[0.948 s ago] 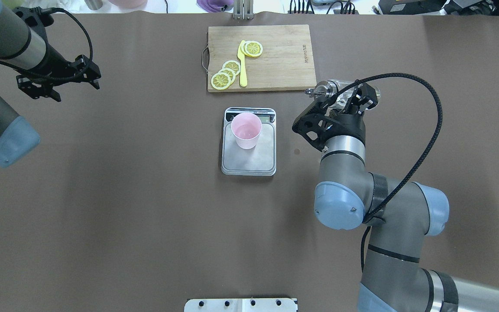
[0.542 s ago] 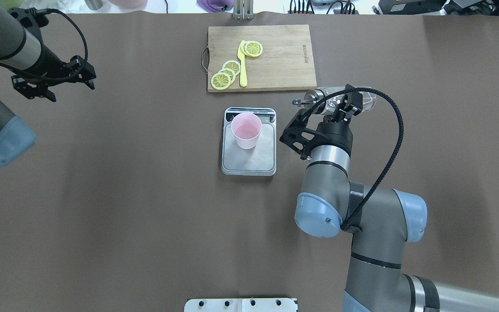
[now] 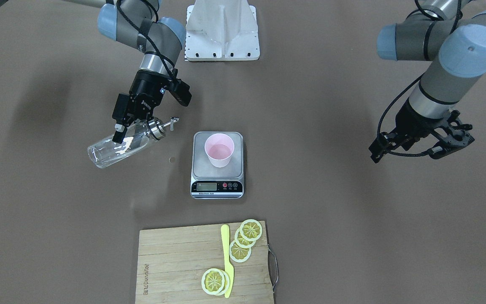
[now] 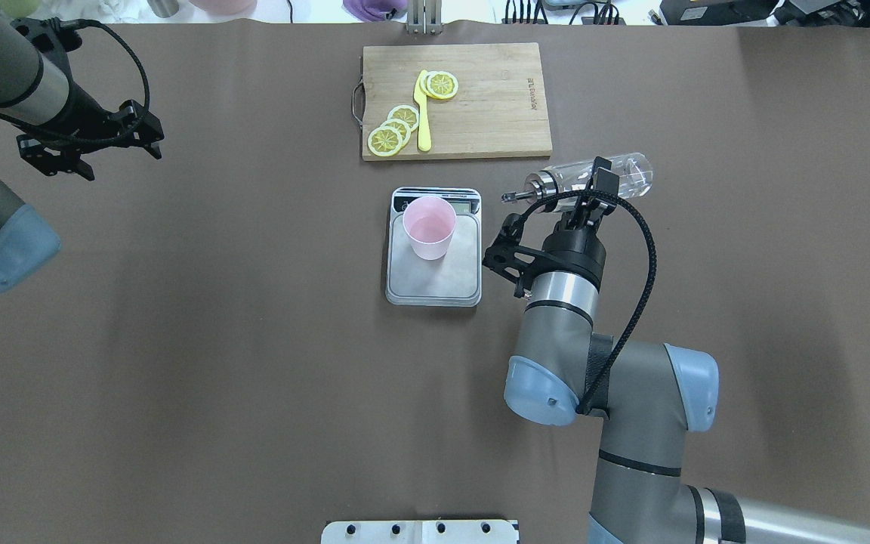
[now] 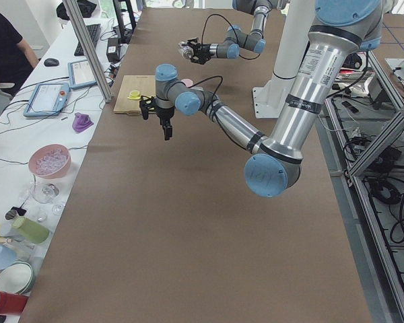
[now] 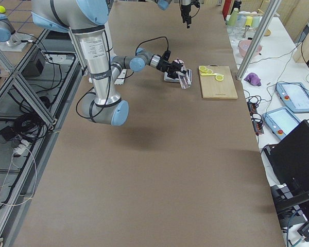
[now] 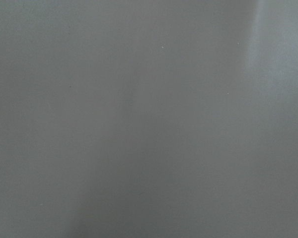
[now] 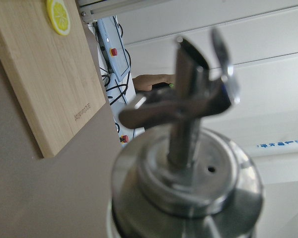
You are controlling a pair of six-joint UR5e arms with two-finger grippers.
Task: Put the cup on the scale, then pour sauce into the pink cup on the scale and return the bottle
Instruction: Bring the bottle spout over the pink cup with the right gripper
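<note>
The pale pink cup (image 4: 429,227) stands upright on the scale (image 4: 435,291), toward its display end, with a faint clear sheen at its bottom (image 3: 220,150). My right gripper (image 4: 598,183) is shut on the glass bottle (image 4: 627,170), which lies almost level just right of the scale. Its metal spout (image 4: 519,195) points at the scale and stops short of the scale's edge. The sauce inside the bottle (image 3: 114,150) is too clear to make out. The spout (image 8: 188,124) fills the right wrist view. My left gripper (image 4: 124,161) hangs open and empty at the far left.
A wooden cutting board (image 4: 492,98) with lemon slices (image 4: 393,130) and a yellow knife (image 4: 424,113) lies beyond the scale. The robot's white base plate (image 4: 420,531) is at the near edge. A person sits at a side desk (image 5: 3,47).
My right arm has swung left and nearer the robot, bringing the bottle closer to the scale and tipping it further toward level. The left arm has drifted slightly left.
</note>
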